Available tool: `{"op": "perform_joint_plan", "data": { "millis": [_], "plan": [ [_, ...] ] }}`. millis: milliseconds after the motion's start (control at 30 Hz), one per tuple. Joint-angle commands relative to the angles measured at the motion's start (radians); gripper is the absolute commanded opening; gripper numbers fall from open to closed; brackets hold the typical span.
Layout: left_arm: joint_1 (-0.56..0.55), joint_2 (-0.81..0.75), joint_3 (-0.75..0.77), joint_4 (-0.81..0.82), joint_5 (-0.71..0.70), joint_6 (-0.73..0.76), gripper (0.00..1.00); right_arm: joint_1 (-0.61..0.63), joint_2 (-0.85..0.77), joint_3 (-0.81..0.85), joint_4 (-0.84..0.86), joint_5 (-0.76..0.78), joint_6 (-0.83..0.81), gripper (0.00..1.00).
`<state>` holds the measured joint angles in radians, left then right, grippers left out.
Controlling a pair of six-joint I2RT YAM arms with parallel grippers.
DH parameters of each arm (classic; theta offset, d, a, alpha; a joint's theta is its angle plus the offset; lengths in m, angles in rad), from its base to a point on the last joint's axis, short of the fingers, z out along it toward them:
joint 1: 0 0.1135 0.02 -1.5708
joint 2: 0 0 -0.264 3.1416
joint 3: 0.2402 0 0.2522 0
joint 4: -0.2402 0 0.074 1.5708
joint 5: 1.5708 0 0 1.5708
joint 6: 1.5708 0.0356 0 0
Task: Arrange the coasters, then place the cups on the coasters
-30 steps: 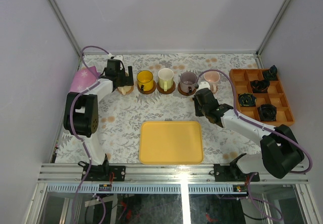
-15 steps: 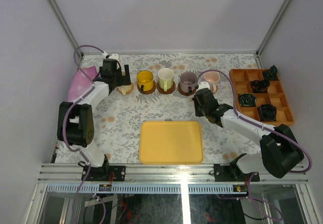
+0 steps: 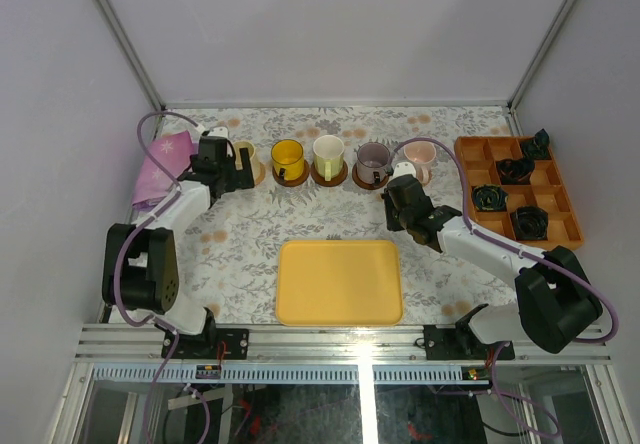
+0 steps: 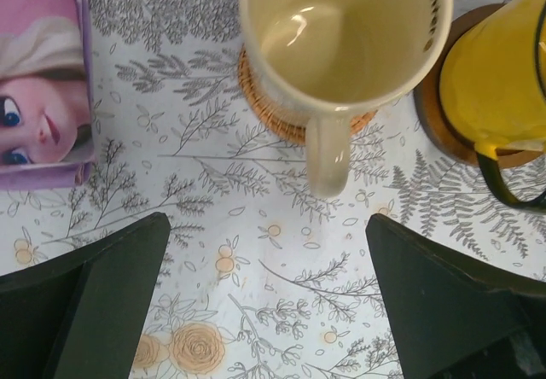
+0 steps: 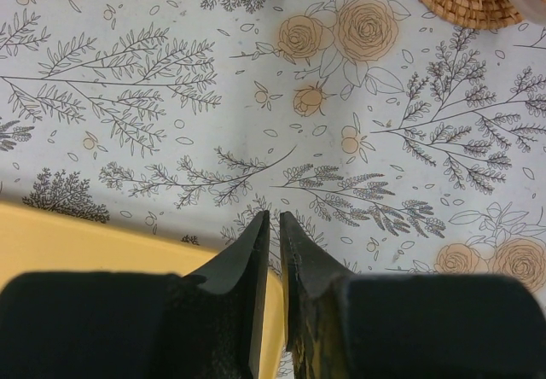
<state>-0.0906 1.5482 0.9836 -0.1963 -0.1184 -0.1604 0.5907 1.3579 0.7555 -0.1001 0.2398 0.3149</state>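
Five cups stand in a row at the back, each on a coaster. From the left they are a cream cup [image 3: 245, 152], a yellow cup [image 3: 287, 159], a cream cup [image 3: 328, 152], a grey-purple cup [image 3: 373, 160] and a pink cup [image 3: 419, 157]. My left gripper [image 3: 230, 162] is open just left of the first cup. In the left wrist view that cup [image 4: 341, 29] sits on a tan woven coaster [image 4: 260, 106] with its handle pointing at my empty gripper [image 4: 269, 255]. My right gripper [image 3: 398, 209] [image 5: 274, 225] is shut on nothing, hovering in front of the grey-purple cup.
A large yellow tray [image 3: 340, 282] lies near the front centre. An orange divided tray [image 3: 562, 192] with small black objects stands at the right. A pink picture pouch [image 3: 160, 159] [image 4: 38, 72] lies at the far left by the wall.
The left gripper, open throughout, has backed away left and toward the front, uncovering the cream cup on its tan coaster. The right arm has not moved.
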Motion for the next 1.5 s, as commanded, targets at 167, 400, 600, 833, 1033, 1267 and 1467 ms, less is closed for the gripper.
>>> {"op": "perform_joint_plan", "data": {
  "millis": [167,400,600,833,1033,1267,1467],
  "plan": [
    [0.005,-0.006,-0.036,0.047,-0.073,-0.054,1.00,-0.003,-0.005,0.018,0.026,-0.030,0.013,0.17],
    [0.005,0.029,-0.036,0.076,-0.047,-0.083,1.00,-0.003,-0.009,0.016,0.028,-0.033,0.013,0.17],
    [0.004,0.054,-0.037,0.103,-0.052,-0.109,1.00,-0.003,-0.013,0.018,0.027,-0.032,0.011,0.17],
    [0.005,0.055,-0.043,0.110,-0.107,-0.118,1.00,-0.003,-0.006,0.018,0.028,-0.035,0.011,0.17],
    [0.004,0.058,-0.042,0.100,-0.144,-0.123,1.00,-0.003,-0.006,0.016,0.030,-0.034,0.012,0.16],
    [0.005,0.048,-0.048,0.094,-0.139,-0.122,1.00,-0.003,-0.005,0.013,0.030,-0.034,0.013,0.16],
    [0.005,-0.001,-0.060,0.067,-0.085,-0.131,1.00,-0.003,-0.009,0.013,0.029,-0.023,0.013,0.16]
  ]
}}
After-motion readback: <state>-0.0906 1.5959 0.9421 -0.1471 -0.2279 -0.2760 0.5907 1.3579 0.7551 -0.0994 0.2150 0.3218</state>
